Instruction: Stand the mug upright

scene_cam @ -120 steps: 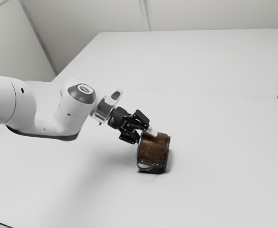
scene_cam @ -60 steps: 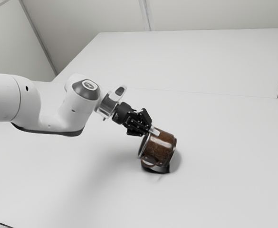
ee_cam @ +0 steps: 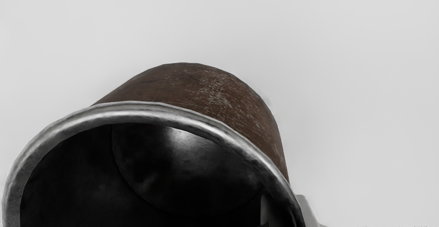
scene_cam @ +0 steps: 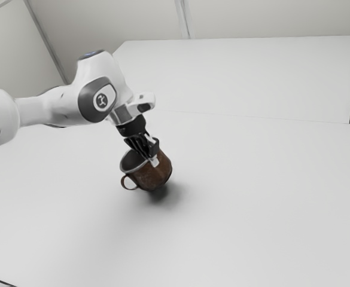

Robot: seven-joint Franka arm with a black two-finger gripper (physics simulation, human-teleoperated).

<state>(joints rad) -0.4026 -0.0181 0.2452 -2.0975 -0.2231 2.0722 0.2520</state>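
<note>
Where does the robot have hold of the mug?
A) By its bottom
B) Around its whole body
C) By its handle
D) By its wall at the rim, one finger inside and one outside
D: the gripper has the mug's wall between its fingers, one inside the rim, the other outside.

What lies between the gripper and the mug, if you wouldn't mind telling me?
Nothing: the gripper is shut directly on the mug, with one fingertip inside it and one outside, as the wrist view shows.

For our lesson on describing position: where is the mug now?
The mug is tilted in the exterior view's left half, over the table, its rim pinched by the gripper.
</note>
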